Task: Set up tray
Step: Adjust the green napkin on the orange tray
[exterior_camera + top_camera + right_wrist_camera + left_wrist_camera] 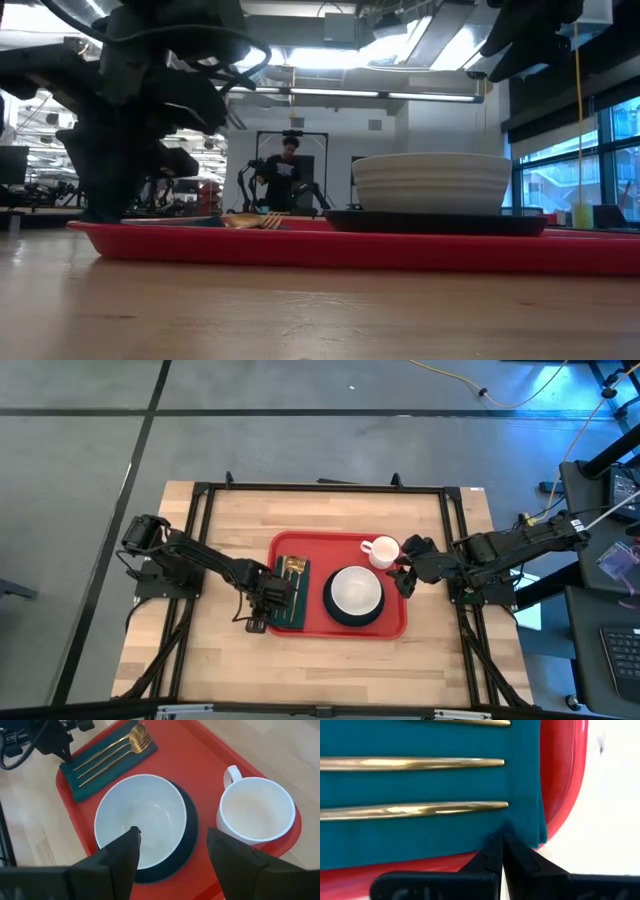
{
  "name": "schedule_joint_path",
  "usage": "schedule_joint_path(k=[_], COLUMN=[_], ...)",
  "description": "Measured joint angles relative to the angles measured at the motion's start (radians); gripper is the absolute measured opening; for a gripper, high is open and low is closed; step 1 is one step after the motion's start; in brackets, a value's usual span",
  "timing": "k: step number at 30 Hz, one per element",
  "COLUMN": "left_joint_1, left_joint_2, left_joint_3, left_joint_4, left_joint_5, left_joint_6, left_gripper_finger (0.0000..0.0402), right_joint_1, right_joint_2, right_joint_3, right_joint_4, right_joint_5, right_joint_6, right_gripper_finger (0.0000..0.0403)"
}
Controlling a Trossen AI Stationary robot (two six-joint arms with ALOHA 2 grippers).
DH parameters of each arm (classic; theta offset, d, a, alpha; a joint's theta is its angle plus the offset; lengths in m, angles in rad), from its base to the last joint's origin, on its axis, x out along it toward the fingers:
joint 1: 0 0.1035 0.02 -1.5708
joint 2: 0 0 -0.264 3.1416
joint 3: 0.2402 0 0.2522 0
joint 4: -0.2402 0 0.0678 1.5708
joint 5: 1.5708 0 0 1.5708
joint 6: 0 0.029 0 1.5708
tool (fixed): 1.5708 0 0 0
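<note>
High view: tray (392, 623) holds 1 bowl (355, 592), 1 mug (381, 551); left end effector (262, 610) pinched narrow, right end effector (407, 568) wide.

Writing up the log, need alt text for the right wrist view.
The open right gripper hovers over a red tray holding a white bowl on a dark plate, a white mug, and gold cutlery on a green cloth.

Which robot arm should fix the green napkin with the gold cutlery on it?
Probably the left. Its pincer is shut right at the corner of the green napkin on the tray. The right pincer hangs open by the bowl and cup, farther away.
</note>
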Motion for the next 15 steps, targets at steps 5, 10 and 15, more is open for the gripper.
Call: schedule_joint_path(k=[5, 10, 15], left_joint_1=[0.0, 0.0, 0.0], left_joint_2=[0.009, 0.017, 0.017], left_joint_3=[0.0, -0.001, -0.001], left_joint_4=[0.043, 0.067, 0.089], left_joint_5=[0.007, 0.006, -0.004], left_joint_6=[0.0, 0.016, 0.016], left_gripper_finger=[0.0003, 0.0003, 0.0003], right_joint_1=[0.0, 0.0, 0.0], right_joint_2=[0.0, 0.0, 0.0], right_joint_3=[0.0, 0.0, 0.0], right_joint_4=[-0.01, -0.015, -0.015], right_joint_5=[0.0, 0.001, 0.001], right_joint_6=[0.0, 0.0, 0.0], right_gripper_finger=[0.0227, 0.0227, 0.0227])
